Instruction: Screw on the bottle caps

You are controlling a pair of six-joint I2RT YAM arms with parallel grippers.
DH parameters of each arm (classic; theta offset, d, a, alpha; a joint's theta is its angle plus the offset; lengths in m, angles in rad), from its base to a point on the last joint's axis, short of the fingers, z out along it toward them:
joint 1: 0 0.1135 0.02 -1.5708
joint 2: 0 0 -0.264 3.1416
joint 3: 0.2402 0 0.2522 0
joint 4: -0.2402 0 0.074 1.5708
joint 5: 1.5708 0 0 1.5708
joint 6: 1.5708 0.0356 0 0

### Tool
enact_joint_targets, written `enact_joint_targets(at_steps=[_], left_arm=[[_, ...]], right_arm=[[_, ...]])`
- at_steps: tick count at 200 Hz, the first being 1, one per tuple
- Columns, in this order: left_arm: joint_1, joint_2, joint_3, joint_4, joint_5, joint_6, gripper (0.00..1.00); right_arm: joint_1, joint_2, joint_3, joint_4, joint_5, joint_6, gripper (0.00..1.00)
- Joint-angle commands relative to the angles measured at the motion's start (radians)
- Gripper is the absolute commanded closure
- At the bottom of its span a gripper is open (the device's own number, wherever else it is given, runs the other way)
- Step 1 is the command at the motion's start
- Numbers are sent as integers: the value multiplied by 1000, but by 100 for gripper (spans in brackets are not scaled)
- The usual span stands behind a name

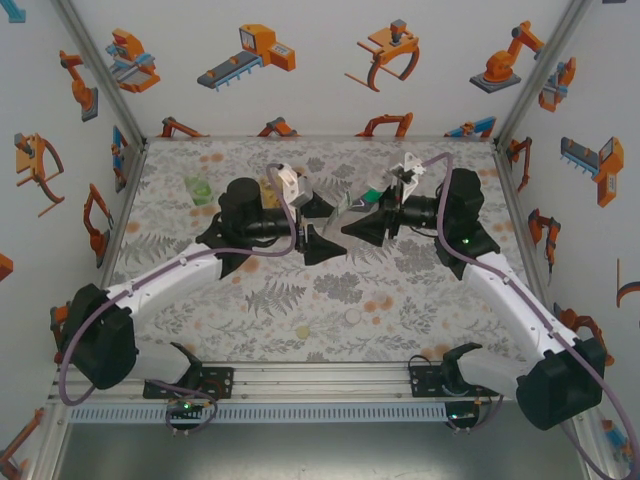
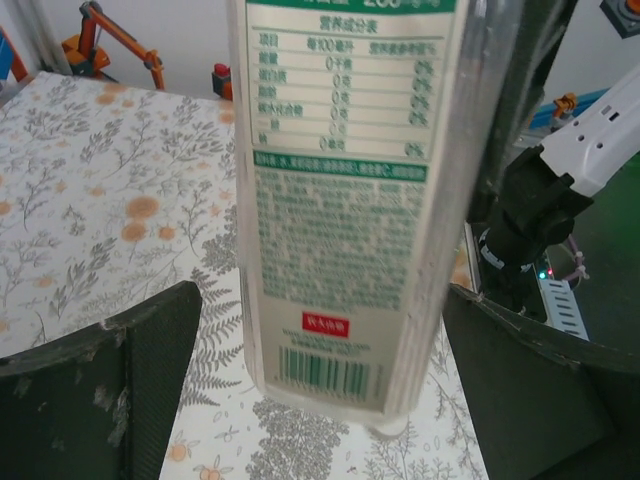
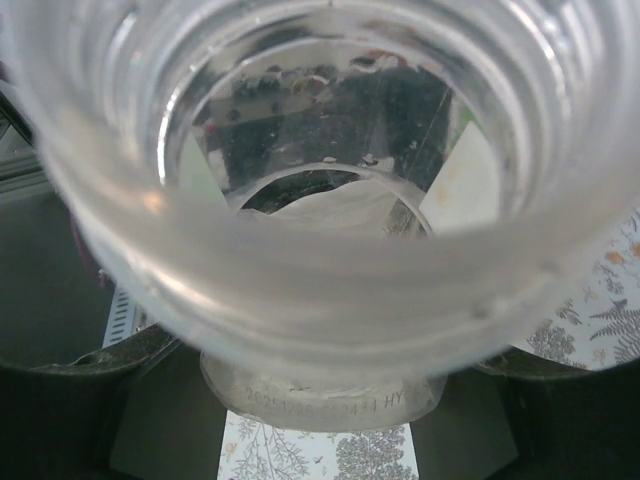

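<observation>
The right gripper (image 3: 320, 405) was clamped on the clear labelled bottle (image 2: 340, 200) close under its neck collar. The uncapped, threaded mouth (image 3: 320, 120) pointed back at the wrist camera and lay just above the fingers. The left gripper (image 2: 320, 300) stood wide open, its two dark fingers (image 2: 110, 390) either side of the bottle's lower end and apart from it. The barcoded base sat between the fingertips. From above, both grippers met nose to nose over the middle of the floral table (image 1: 420, 300). A white cap (image 1: 352, 316) lay on the cloth well nearer the arm bases than either gripper. A green bottle (image 1: 197, 190) stood beyond the left arm's wrist, off to its left.
</observation>
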Motion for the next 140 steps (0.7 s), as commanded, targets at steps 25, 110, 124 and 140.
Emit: enact_joint_targets(at_steps=[25, 110, 124, 140], left_arm=[[-12, 24, 53, 78, 58, -19, 18], [-12, 15, 35, 77, 70, 0, 44], [-12, 12, 33, 74, 70, 5, 44], [-13, 7, 31, 66, 69, 12, 45]], right_arm=[[26, 2, 41, 64, -8, 28, 52], [31, -11, 58, 32, 28, 31, 36], [31, -19, 66, 28, 33, 33, 28], [33, -28, 75, 31, 47, 38, 24]])
